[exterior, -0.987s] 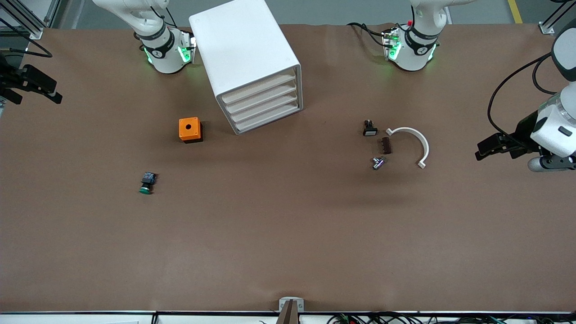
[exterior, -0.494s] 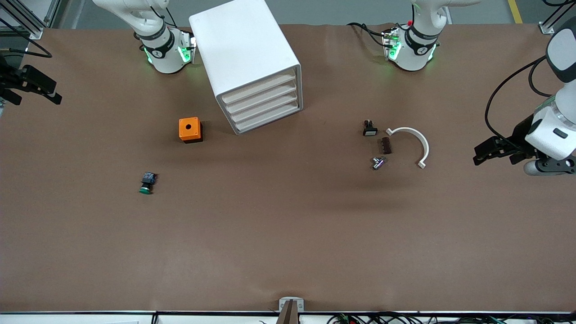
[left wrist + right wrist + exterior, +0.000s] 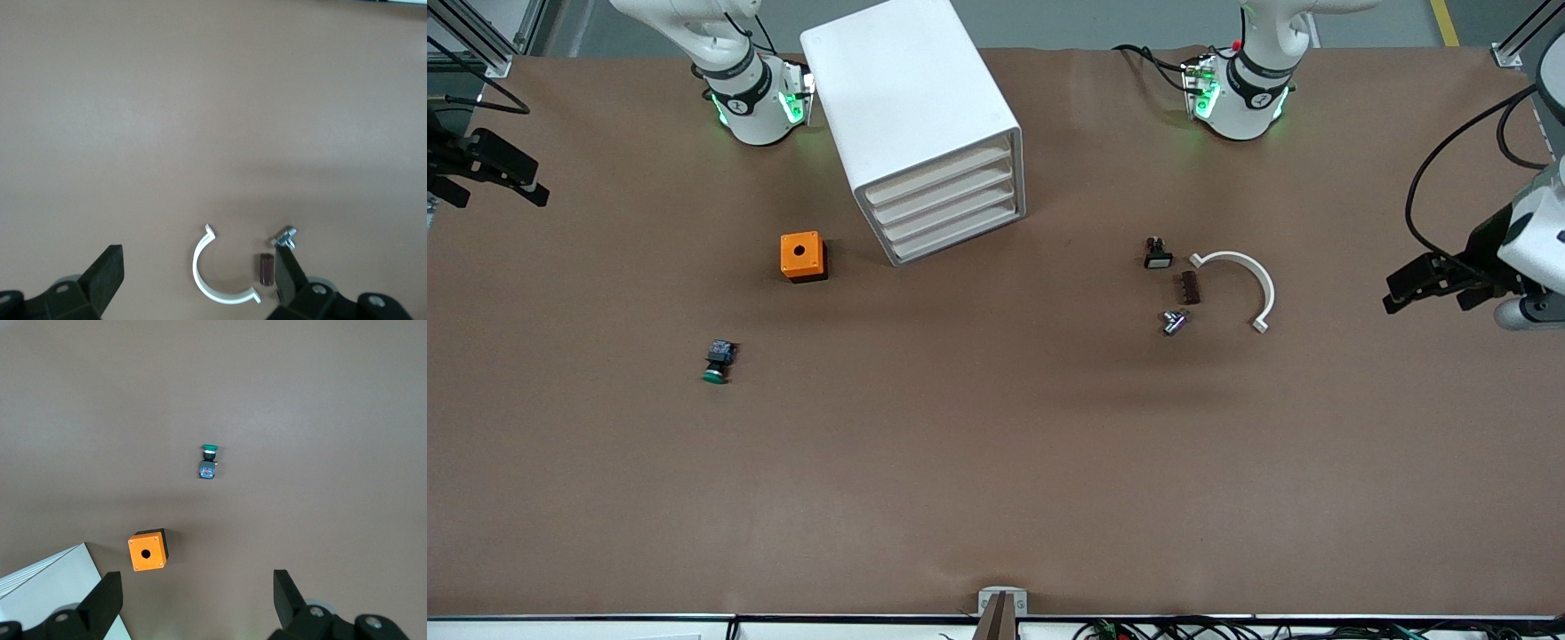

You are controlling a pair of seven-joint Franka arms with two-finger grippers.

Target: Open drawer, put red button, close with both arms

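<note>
Closest to the front camera on the brown counter (image 3: 996,480) is a green-capped button (image 3: 715,364), lying on its side toward the right arm's end. Toward the left arm's end there's a little cluster. First comes a small shiny metal fitting (image 3: 1174,322), then a dark brown block (image 3: 1190,287) near it. A white curved clamp (image 3: 1243,276) is just beside that, and farthest of the bunch is a black part with a pale face (image 3: 1158,254).

An orange box with a hole (image 3: 802,256) sits near the cabinet's front corner, off to the side of the drawer fronts rather than in front of them. The white cabinet (image 3: 907,98) stands angled between the two arm bases, and all four drawers (image 3: 947,206) are pushed in flush.

Both arms are up in the air, the left one rising and the right one still. The left tool (image 3: 1398,292) is over the left arm's end of the counter, fingers spread wide and empty. The right tool (image 3: 527,182) is over the counter's edge at the right arm's end, also spread and empty.
</note>
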